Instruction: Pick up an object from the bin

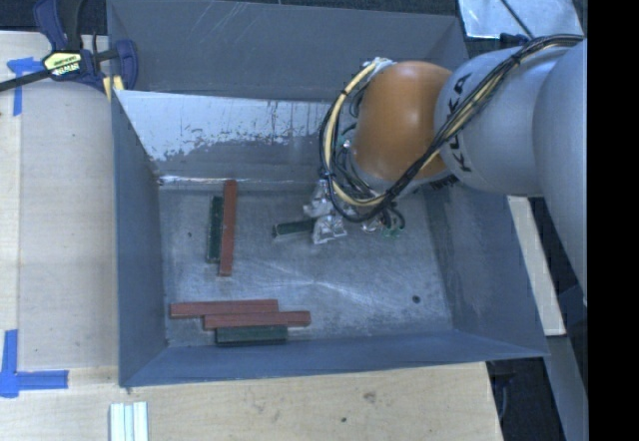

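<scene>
The hand (pixel 324 221) sits low over the floor of the bin (pixel 138 249), right of centre, at the right end of a short dark green bar (pixel 291 227). The bar's long axis runs left to right, extending leftward from the hand. It cannot be determined whether the hand is open or clamped on that end. The arm enters from the right, wrist pitched down under its orange cover (pixel 399 120).

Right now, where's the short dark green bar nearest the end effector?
Camera view: the short dark green bar lies near the middle of the bin floor, its right end at the end effector, a red-brown bar to its left.
</scene>
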Controlling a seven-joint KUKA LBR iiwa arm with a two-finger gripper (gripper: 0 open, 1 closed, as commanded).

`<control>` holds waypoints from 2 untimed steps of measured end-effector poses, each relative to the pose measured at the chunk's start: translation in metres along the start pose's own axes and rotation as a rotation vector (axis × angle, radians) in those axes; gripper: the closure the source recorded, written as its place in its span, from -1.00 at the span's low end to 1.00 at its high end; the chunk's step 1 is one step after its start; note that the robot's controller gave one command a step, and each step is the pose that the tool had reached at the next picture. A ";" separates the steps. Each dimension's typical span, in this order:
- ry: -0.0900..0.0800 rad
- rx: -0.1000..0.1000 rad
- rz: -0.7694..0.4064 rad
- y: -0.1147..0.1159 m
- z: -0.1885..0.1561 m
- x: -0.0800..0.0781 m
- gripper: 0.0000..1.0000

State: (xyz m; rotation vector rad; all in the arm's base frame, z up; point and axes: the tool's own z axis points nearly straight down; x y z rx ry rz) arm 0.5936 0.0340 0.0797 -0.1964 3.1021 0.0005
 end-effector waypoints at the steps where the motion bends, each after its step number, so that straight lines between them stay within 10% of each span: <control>1: 0.025 -0.001 -0.015 0.001 -0.158 -0.016 1.00; 2: 0.028 -0.001 -0.015 0.001 -0.156 -0.015 1.00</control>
